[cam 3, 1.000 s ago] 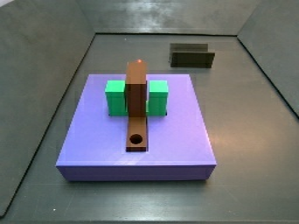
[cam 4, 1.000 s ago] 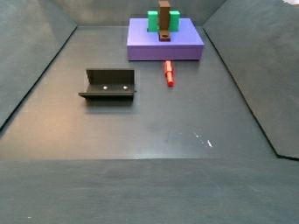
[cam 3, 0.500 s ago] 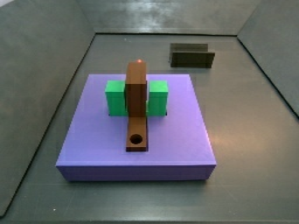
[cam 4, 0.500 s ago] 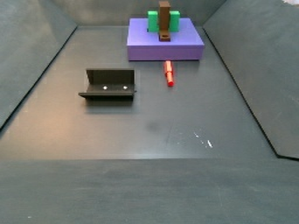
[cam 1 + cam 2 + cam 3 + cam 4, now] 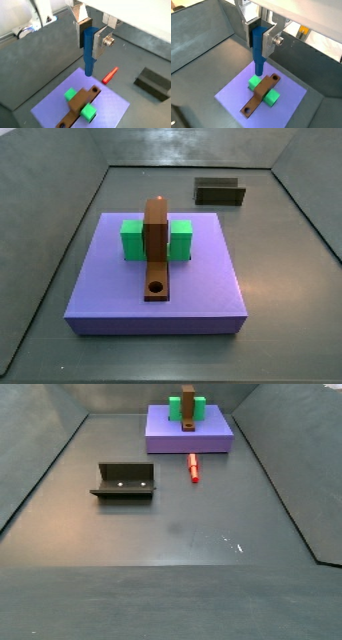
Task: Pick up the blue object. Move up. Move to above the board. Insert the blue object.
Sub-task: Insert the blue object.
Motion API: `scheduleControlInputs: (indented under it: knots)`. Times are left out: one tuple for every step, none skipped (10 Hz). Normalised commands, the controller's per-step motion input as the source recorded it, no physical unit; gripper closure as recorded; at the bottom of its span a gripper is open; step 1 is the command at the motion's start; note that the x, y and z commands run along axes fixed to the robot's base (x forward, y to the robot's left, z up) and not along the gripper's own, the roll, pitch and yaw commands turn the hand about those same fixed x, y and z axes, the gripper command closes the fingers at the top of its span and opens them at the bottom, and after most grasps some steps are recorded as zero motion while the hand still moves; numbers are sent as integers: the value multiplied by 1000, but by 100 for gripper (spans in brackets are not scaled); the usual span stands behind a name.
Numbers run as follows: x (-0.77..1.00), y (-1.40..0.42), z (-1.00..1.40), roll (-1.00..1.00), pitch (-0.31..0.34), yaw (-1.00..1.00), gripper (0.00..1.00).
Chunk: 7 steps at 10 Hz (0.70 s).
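The blue object [image 5: 89, 50] is clamped upright in the end effector [image 5: 91, 36], high above the lavender slab [image 5: 288, 95]. Below, the board [image 5: 261, 94] is laid across green blocks [image 5: 270, 98], its hole [image 5: 156, 287] left open. A red peg [image 5: 193, 466] is seen on the counter [image 5: 174, 534] beside the slab.

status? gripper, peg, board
Gripper shut on blue peg, high above purple slab. Board hole open. Red peg lies beside slab.
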Motion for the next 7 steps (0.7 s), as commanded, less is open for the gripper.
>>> scheduleControlInputs:
  knots:
    - [0, -897, -331, 16, -133, 251, 100]
    - [0, -774, -480, 24, -143, 223, 100]
    - [0, -646, -557, 23, -149, 211, 100]
    - [-14, -560, -594, 17, -170, 171, 100]
    - [-9, -497, -589, 0, -193, 134, 100]
    - [0, -457, -583, 0, -189, 117, 100]
    - [51, -383, -543, 31, -149, 91, 100]
